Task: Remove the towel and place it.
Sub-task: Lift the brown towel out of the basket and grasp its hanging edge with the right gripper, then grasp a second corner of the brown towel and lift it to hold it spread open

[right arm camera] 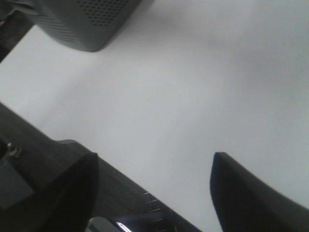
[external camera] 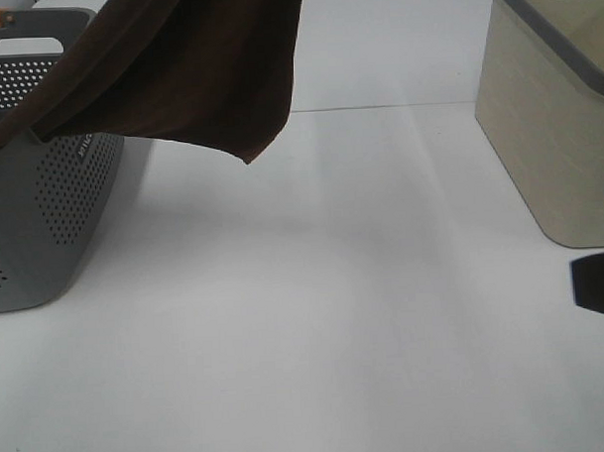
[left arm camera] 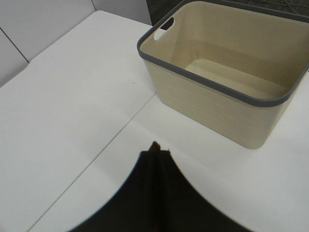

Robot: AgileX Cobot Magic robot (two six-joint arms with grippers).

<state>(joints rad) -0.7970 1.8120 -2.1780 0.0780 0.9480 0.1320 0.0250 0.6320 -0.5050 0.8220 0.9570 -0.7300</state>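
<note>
The dark brown towel [external camera: 192, 66] hangs from above the top edge of the exterior high view. One end still trails over the grey basket [external camera: 43, 210] at the left, and a corner dangles free above the table. My left gripper [left arm camera: 154, 147] is out of the exterior view; in its wrist view the jaws are pinched together with only a tiny bit of brown towel cloth [left arm camera: 159, 198] showing at their tips, high above the table. My right gripper [right arm camera: 154, 166] is open and empty, well above the table near its front edge. Its dark finger [external camera: 597, 283] shows at the far right.
A beige basket with a grey rim [external camera: 551, 118] stands at the right; it is empty inside in the left wrist view [left arm camera: 231, 72]. The grey basket's corner shows in the right wrist view [right arm camera: 91, 21]. The white table [external camera: 325, 314] lies between the baskets.
</note>
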